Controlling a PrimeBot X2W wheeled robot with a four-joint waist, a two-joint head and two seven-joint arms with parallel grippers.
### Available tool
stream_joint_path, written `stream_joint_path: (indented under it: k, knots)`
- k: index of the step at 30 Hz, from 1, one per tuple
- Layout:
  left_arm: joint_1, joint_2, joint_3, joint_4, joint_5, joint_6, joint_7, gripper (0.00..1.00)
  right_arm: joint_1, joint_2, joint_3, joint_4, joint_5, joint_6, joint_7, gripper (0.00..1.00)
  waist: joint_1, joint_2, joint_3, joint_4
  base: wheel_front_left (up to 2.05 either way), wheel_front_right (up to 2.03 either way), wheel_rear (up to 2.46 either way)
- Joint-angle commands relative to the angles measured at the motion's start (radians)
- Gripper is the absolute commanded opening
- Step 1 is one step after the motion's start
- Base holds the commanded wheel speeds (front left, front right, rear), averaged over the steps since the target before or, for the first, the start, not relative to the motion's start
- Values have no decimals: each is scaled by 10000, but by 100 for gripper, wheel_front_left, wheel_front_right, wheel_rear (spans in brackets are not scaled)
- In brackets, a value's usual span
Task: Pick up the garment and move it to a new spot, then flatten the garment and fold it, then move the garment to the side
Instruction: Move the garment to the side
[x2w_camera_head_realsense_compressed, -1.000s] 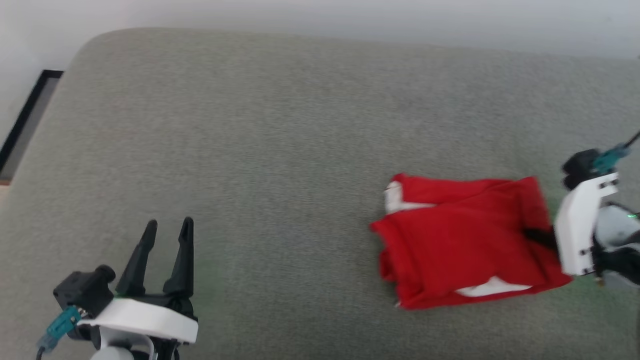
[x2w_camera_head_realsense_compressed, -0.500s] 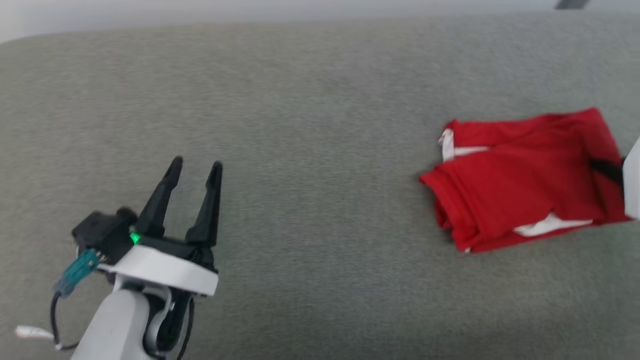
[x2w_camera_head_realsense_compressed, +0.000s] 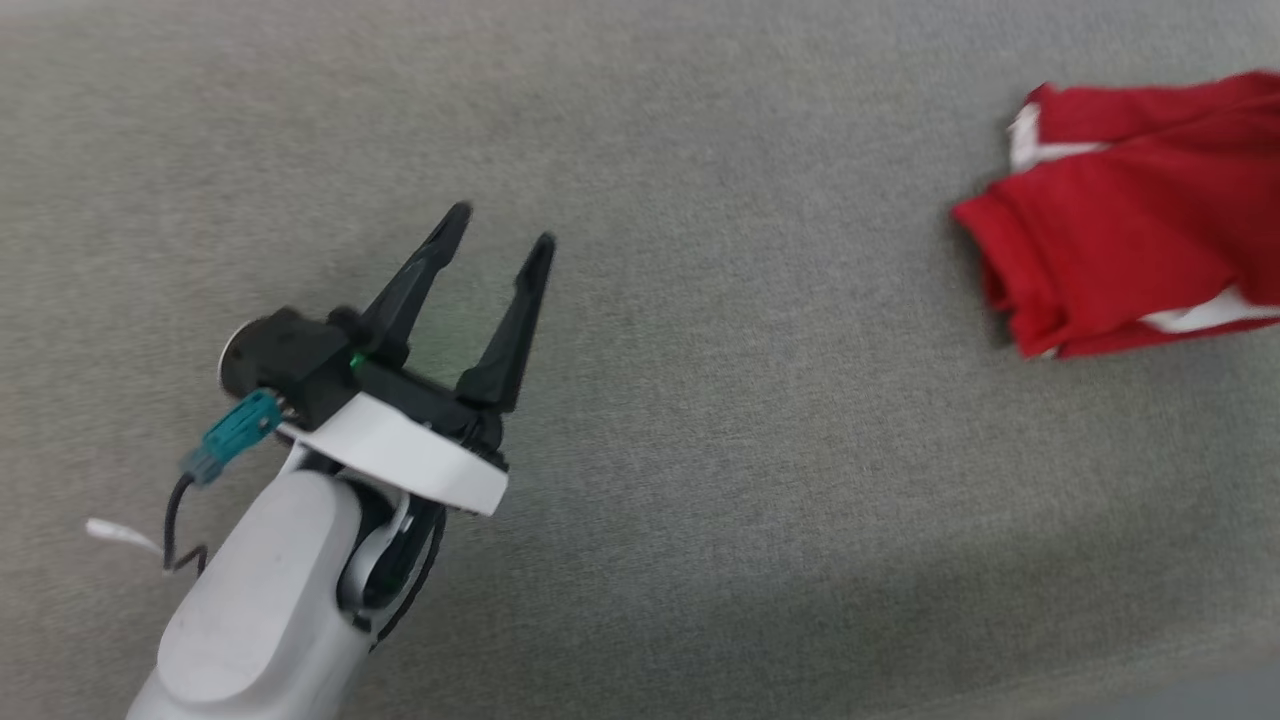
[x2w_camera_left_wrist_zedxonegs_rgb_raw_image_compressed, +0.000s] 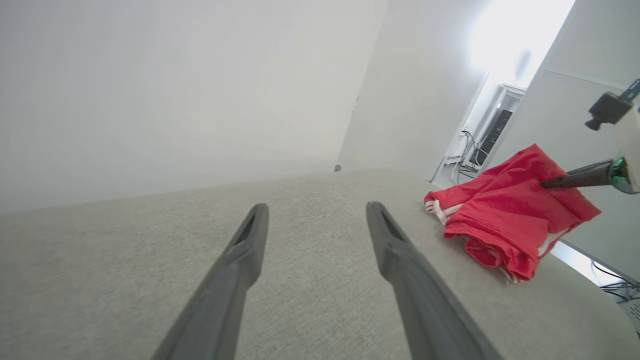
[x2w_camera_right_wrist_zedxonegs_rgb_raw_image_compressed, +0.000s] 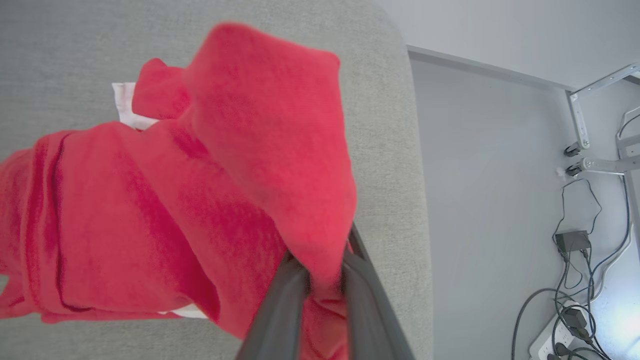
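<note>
Two tools are in play over a table (x2w_camera_head_realsense_compressed: 750, 450) with a grey fabric top. The left tool (x2w_camera_head_realsense_compressed: 500, 225) sits in the lower left of the head view, its pale forearm rising from the bottom edge and its two dark fingers slanting toward the upper right, spread wide with nothing between them. A teal connector (x2w_camera_head_realsense_compressed: 232, 435) with a dark cable hangs off its left side. In the left wrist view the same left tool (x2w_camera_left_wrist_zedxonegs_rgb_raw_image_compressed: 317, 207) shows its fingers well apart above bare grey fabric (x2w_camera_left_wrist_zedxonegs_rgb_raw_image_compressed: 125, 250), with a plain pale wall (x2w_camera_left_wrist_zedxonegs_rgb_raw_image_compressed: 175, 90) behind.

The garment (x2w_camera_head_realsense_compressed: 1130, 220), red with slips of white at its edges, lies folded in a loose bundle at the upper right of the head view, cut off by the right edge and well apart from the left tool. In the left wrist view the garment (x2w_camera_left_wrist_zedxonegs_rgb_raw_image_compressed: 505, 215) is at the right, its far end lifted; the right tool (x2w_camera_left_wrist_zedxonegs_rgb_raw_image_compressed: 550, 183) comes in from the right edge with its dark finger pressed into the raised red cloth.

In the right wrist view the right tool (x2w_camera_right_wrist_zedxonegs_rgb_raw_image_compressed: 320, 272) is pinched narrow on a fold of the garment (x2w_camera_right_wrist_zedxonegs_rgb_raw_image_compressed: 175, 200), which bulges up over the fingers and spreads to the left of the frame. The rounded table corner (x2w_camera_right_wrist_zedxonegs_rgb_raw_image_compressed: 390, 175) is just beside it, with pale floor (x2w_camera_right_wrist_zedxonegs_rgb_raw_image_compressed: 475, 200) and tangled cables (x2w_camera_right_wrist_zedxonegs_rgb_raw_image_compressed: 575, 260) at the right
</note>
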Motion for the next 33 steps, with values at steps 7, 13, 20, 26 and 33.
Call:
stream_joint_path:
  k: [7, 13, 20, 26, 33]
  knots:
    - [-1205, 70, -1064, 46, -158, -35, -49, 100, -910, -294, -137, 1274, -1066, -7, -1484, 0, 0, 0, 872, -467, 0, 0, 0]
    - [-1621, 33, -1359, 94, -162, -35, -49, 100, -1403, -286, -136, 2224, -1895, -9, -2188, 0, 0, 0, 1182, -407, 0, 0, 0]
    - [-1830, 112, -1472, 109, -274, -35, -49, 100, -1831, 56, -385, 3739, -2631, -7, -2904, 0, 0, 0, 1511, -123, 0, 0, 0]
    - [-1765, 133, -1356, 55, -325, -35, -51, 100, -2033, 560, -473, 4679, -2970, -7, -3480, 100, 0, 0, 1584, 94, 0, 0, 0]
    - [-1580, 220, -990, -88, -301, -35, -51, 100, -2463, 773, -475, 5249, -3275, -7, -4047, 100, 0, 0, 1425, 143, 0, 0, 0]
